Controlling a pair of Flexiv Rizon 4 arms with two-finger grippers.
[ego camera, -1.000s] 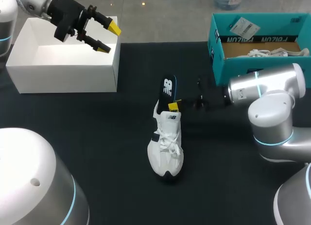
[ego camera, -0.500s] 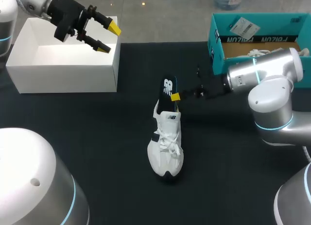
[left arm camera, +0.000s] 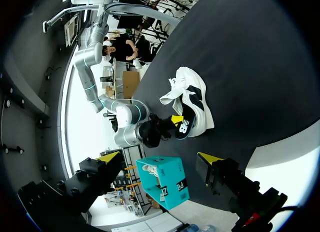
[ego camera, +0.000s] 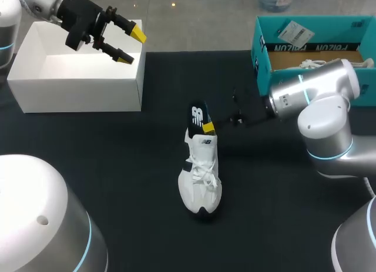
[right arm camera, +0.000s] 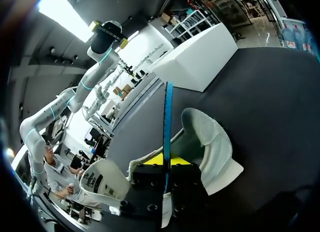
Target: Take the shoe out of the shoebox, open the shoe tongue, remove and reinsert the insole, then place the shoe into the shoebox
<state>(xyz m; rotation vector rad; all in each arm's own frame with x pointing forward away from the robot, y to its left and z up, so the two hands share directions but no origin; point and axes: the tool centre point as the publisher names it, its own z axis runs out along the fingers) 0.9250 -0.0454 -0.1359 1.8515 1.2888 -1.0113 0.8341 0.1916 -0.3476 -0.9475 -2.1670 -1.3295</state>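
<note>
Head view, shoe: The shoe (ego camera: pixel 201 178) is resting sole down on the table (ego camera: pixel 117 166), outside the shoebox (ego camera: pixel 262 43), with its toe toward the robot and its heel away.
Head view, insole: The insole (ego camera: pixel 198 114) is standing up out of the shoe's heel opening, its long axis leaning back beyond the heel.
Head view, right gripper: The right gripper (ego camera: pixel 207 128) is meeting the insole just above the shoe's collar, reaching in from the shoebox side. This arm is the nearer 1 of the 2.
Head view, left gripper: The left gripper (ego camera: pixel 124 42) is hanging over the white box (ego camera: pixel 76 96), well apart from the shoe, fingers spread and carrying nothing.
Left wrist view, gripper: The 2 yellow tips are standing wide apart with nothing between them. The shoe is lying well ahead of them, insole at its near end.
Right wrist view, fingers: The insole is showing edge-on, running straight out between the fingers, which are pinching it from 2 sides just above the shoe's heel cup.
Judgement, next move: The insole is appearing only part seated, so any travel should be following its long axis, in line with the shoe.
</note>
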